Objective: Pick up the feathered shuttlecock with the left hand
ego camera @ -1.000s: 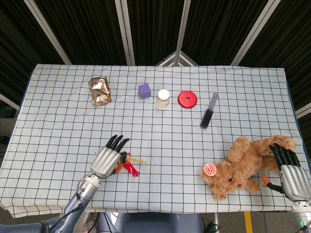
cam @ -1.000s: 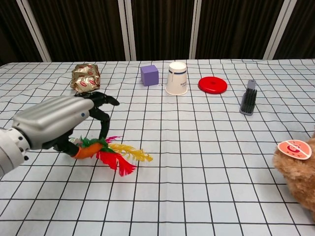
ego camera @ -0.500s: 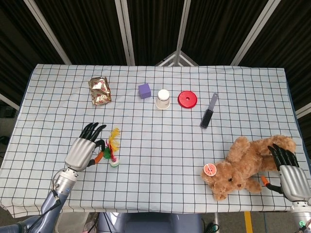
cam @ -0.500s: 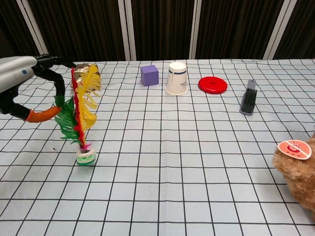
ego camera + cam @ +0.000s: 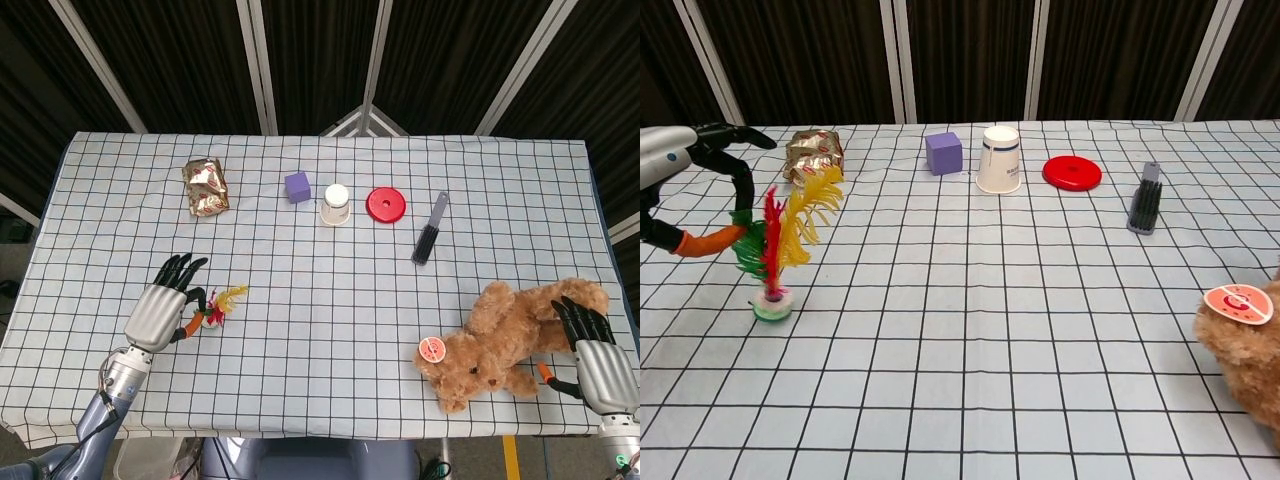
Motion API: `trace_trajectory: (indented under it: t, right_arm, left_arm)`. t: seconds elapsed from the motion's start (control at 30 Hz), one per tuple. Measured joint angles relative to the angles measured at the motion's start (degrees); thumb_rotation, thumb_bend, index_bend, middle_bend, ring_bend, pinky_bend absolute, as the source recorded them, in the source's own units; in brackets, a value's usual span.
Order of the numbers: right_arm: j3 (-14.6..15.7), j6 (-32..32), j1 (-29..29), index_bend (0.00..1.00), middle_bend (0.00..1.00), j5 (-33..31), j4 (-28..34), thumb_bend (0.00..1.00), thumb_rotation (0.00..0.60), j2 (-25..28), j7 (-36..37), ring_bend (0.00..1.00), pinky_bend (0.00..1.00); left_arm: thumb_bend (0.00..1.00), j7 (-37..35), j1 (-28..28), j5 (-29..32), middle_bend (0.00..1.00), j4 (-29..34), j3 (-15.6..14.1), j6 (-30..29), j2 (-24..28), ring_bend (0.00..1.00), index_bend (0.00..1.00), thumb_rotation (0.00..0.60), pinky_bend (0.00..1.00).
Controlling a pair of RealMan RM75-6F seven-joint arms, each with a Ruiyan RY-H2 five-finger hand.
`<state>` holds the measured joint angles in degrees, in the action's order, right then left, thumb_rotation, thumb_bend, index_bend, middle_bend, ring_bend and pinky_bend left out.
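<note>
The feathered shuttlecock (image 5: 783,240) stands on its round white base on the checked cloth, its red, yellow and green plumes fanning upward, soft and ragged. The left hand (image 5: 160,312), silver-backed with black fingers, pinches the green plumes between an orange-tipped thumb and a curved finger. Far across the table, the right hand (image 5: 592,352) rests, fingers spread, against the fuzzy brown teddy bear (image 5: 505,342).
</note>
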<state>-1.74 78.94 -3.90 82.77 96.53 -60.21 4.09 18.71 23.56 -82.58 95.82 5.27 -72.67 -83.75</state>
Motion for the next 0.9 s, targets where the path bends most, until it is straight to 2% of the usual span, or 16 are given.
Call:
trace_trajectory:
  t: [0.4,0.57,0.67,0.77,0.83,0.9]
  right_arm:
    - [0.03,-0.18,-0.03,0.00,0.00,-0.11,0.11,0.34,0.600,0.07,0.02,0.00,0.00]
    - [0.03,-0.21,-0.03,0.00,0.00,-0.16,0.16,0.34,0.600,0.07,0.00,0.00,0.00]
    - [0.02,-0.24,-0.03,0.00,0.00,-0.23,0.19,0.34,0.600,0.06,-0.07,0.00,0.00]
    - [-0.01,-0.35,-0.04,0.00,0.00,-0.38,0.24,0.34,0.600,0.11,0.01,0.00,0.00]
    - [-0.03,-0.36,-0.01,0.00,0.00,-0.48,0.19,0.34,0.600,0.14,0.19,0.00,0.00]
    - [-0.05,-0.32,0.01,0.00,0.00,-0.49,0.12,0.34,0.600,0.21,0.35,0.00,0.00]
  left_arm:
    - [0.61,-0.44,-0.11,0.62,0.09,-0.61,-0.36,0.21,-0.09,0.00,0.58,0.600,0.00]
    - [0.51,-1.02,-0.29,0.67,0.06,-0.89,-0.82,0.37,0.05,0.00,0.52,0.600,0.00]
    - [0.40,-1.61,-0.46,0.48,0.03,-0.73,-1.12,0.35,0.37,0.00,0.44,0.600,0.00]
    - [0.28,-2.25,-0.83,0.20,0.00,0.00,-1.52,0.06,0.94,0.00,0.26,0.600,0.00]
    - [0.25,-2.95,-1.33,-0.50,0.00,1.07,-1.94,-0.69,1.79,0.00,0.17,0.600,0.00]
    - [0.23,-3.81,-1.94,-1.43,0.00,2.13,-2.35,-1.78,2.87,0.00,0.12,0.600,0.00]
